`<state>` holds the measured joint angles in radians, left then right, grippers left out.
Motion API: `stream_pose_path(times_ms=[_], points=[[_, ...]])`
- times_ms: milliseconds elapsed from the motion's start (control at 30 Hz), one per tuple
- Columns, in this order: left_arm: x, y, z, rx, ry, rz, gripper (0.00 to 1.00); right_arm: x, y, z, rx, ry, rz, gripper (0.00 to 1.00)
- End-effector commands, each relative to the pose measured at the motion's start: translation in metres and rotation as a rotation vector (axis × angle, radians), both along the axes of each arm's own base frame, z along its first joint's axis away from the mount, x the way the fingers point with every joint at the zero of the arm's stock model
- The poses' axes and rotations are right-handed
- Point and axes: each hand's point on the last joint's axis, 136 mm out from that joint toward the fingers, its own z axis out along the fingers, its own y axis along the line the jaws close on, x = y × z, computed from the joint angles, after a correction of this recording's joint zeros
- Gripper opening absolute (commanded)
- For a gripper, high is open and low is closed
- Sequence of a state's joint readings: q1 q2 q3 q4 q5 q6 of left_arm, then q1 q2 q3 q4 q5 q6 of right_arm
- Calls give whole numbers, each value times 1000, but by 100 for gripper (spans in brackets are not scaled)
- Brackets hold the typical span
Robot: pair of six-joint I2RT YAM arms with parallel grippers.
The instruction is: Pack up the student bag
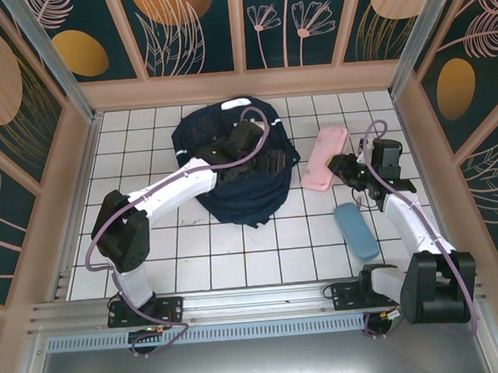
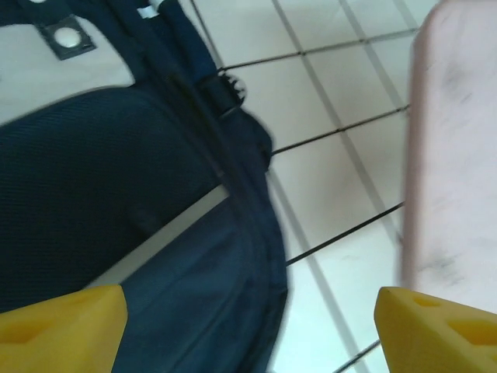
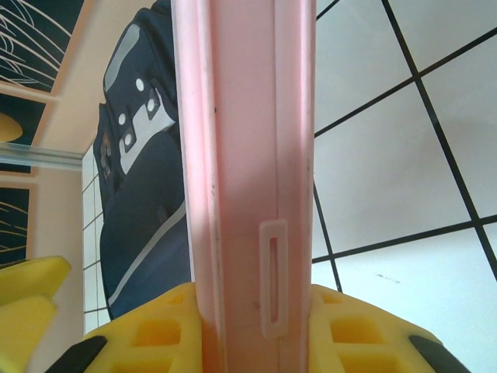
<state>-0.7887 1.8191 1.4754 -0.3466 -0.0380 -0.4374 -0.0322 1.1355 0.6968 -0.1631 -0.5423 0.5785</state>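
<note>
The student bag (image 1: 232, 187), dark navy with a white stripe, lies slumped on the tiles at the back centre. My left gripper (image 1: 274, 161) hovers over the bag's right edge. In the left wrist view its yellow fingertips (image 2: 62, 326) stand wide apart with nothing between them, above navy fabric (image 2: 116, 194) and bare tile. My right gripper (image 1: 345, 165) is shut on the near right edge of a pink case (image 1: 323, 161), just right of the bag. The case (image 3: 241, 155) stands edge-on between the yellow pads (image 3: 147, 334), and the bag (image 3: 140, 186) lies beyond it.
A light blue case (image 1: 356, 231) lies on the tiles in front of the right gripper. The pink case (image 2: 454, 140) rises at the right of the left wrist view. Wooden walls (image 1: 243, 85) close in the tiled floor on three sides.
</note>
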Motion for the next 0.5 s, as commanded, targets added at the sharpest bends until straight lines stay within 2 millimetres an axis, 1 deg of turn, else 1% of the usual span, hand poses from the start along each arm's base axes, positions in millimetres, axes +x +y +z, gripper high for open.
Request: stream_pose_path(times_ms=[0, 67, 133, 200, 333, 400, 467], points=[[-21, 25, -43, 287, -16, -159, 84, -1, 1, 19, -5, -44, 17, 16], [-26, 25, -54, 353, -34, -232, 83, -1, 1, 19, -4, -44, 17, 15], [-25, 29, -66, 428, -42, -267, 82, -2, 1, 18, -4, -42, 16, 16], [-18, 34, -77, 505, -50, -279, 75, -2, 1, 18, -2, -39, 16, 15], [-12, 36, -101, 651, 1, -361, 72, -2, 2, 19, 2, -42, 19, 15], [-12, 34, -109, 676, 15, -396, 72, -2, 2, 20, 4, -42, 18, 16], [-6, 35, -111, 706, 1, -389, 70, -2, 2, 21, 6, -45, 16, 15]])
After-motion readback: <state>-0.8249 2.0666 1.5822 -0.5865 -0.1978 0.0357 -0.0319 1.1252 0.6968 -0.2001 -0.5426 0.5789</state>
